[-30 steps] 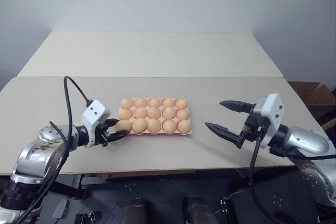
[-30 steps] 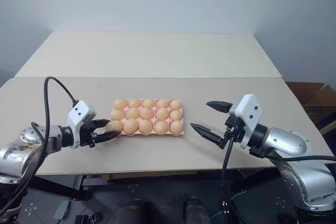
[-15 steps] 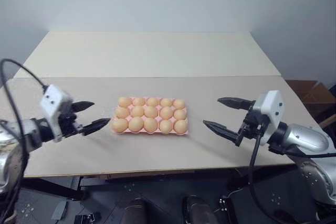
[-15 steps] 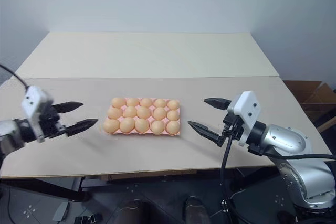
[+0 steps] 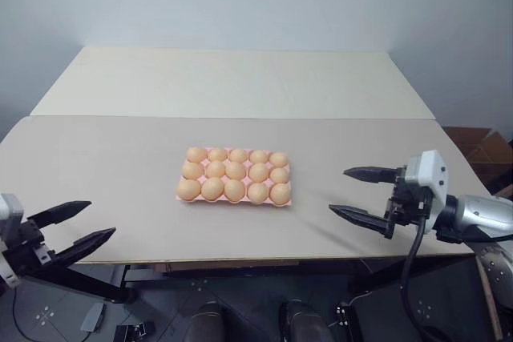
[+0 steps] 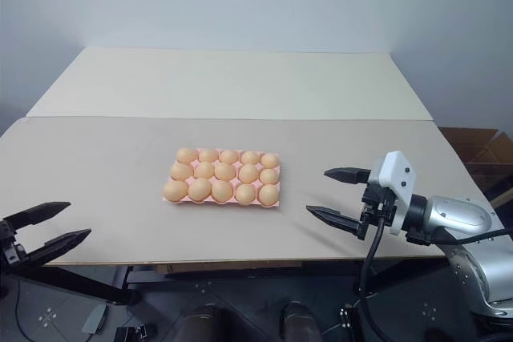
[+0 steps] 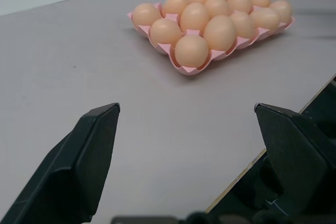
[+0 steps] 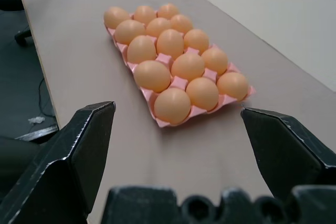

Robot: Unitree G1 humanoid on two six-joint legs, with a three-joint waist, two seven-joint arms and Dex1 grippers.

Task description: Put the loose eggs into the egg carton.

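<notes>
Beige tabletop (image 5: pixel 120 166) lies before me, with my left gripper (image 5: pixel 70 230) and right gripper (image 5: pixel 365 196) both wide open and empty at its near edge. Mid-table, the egg carton (image 5: pixel 235 199) has every cup filled, with no loose eggs (image 5: pixel 235 171) outside it. I judge them light, smooth and fragile, best pinched gently across the middle.

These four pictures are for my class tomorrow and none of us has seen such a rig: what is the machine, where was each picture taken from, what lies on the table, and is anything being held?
It is a humanoid robot with two arms, each ending in two black fingers. Two pictures come from a stereo camera on its head, looking down over a beige table. The other two come from cameras on the wrists, looking out between that arm's own fingers. On the table lies a pink egg carton with an orange-tan egg in every cup; I see no loose eggs beside it. The left gripper and the right gripper stand apart from the carton, fingers open, holding nothing.
</notes>
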